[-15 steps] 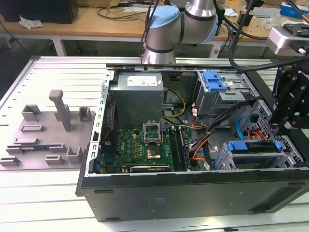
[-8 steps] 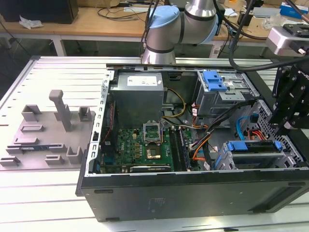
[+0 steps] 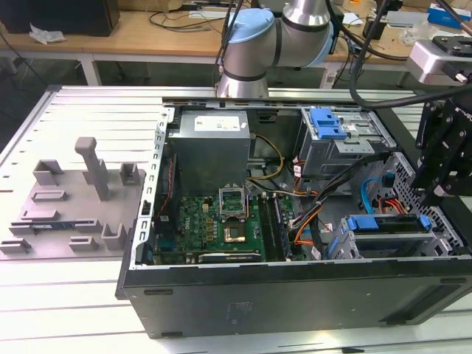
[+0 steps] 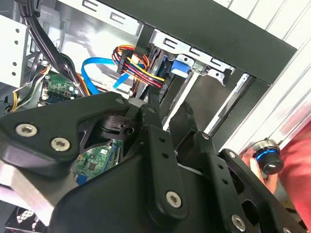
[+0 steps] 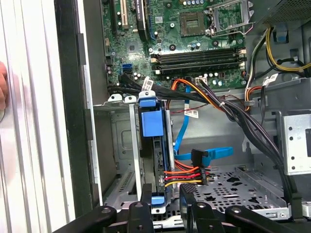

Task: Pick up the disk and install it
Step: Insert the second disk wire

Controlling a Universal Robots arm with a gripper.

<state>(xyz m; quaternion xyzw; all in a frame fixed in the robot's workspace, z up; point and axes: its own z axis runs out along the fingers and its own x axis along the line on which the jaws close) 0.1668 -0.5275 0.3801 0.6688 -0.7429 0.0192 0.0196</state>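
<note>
The claw (image 5: pixel 165 206) hangs above the lower drive bay at the edge of the open computer case (image 3: pixel 295 295). In the first wrist view its black fingers (image 5: pixel 146 204) stand a little apart on either side of the end of the disk (image 5: pixel 154 160), but still well above it and clear of it. The disk stands on edge in a slot of the grey drive cage (image 5: pixel 121 145), its blue carrier rail showing as a broad blue tab at one end and a small blue tab right between the fingers. Red, yellow and orange power wires (image 5: pixel 182 174) and a flat blue data cable (image 5: pixel 218 153) run to it from the side.

The second wrist view looks past the claw's black linkage (image 4: pixel 160 160) and catches a blue tab (image 4: pixel 179 65) of the carrier with the coloured wires (image 4: pixel 141 68) beside it. It also shows a person's hand (image 4: pixel 265 167) on a small black knob with a blue ring, outside the case wall.

The exterior view gives the wider setting: the case lies open on a slatted metal bench (image 3: pixel 66 295), the motherboard (image 3: pixel 221 221) in its middle, a second cage with a blue latch piece (image 3: pixel 326 122) farther back, and the disk's blue rail (image 3: pixel 387 221) in the cage near the exterior view's right. A grey fixture (image 3: pixel 74 199) sits on the bench to the exterior view's left.
</note>
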